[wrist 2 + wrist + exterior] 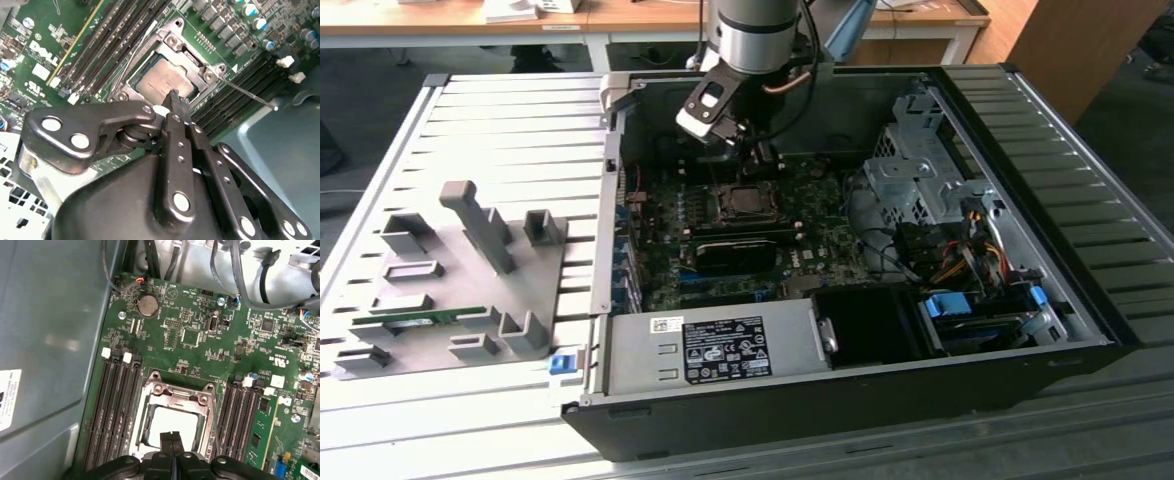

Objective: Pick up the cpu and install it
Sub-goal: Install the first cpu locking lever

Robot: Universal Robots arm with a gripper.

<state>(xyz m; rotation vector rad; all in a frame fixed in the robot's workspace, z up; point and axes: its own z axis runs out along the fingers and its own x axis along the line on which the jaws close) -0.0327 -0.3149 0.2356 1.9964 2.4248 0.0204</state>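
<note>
On the exterior view's left we see the grey fixture plate (454, 290), with a green memory stick (420, 318) lying in it. To its right stands the open computer case (1067, 300) with the power supply (714, 350) along its near wall, and the arm reaches down into the case over the motherboard (667, 275). The gripper (171, 436) hovers directly above the socket (172, 392), its fingers (165, 440) pressed together with nothing between them. The cpu (162, 82) already lies flat inside the socket frame in both wrist views, its metal top bare and free of the fingertips. We judge the placement step as essentially complete. To finish it well, we check that the chip sits level and square within the frame, with no corner riding up on the socket edge. We keep any contact vertical and light, because side load could shift the chip on its contacts. Farther right lies the drive bay (927, 165) with its cable bundle (961, 255), well apart from the work.
</note>
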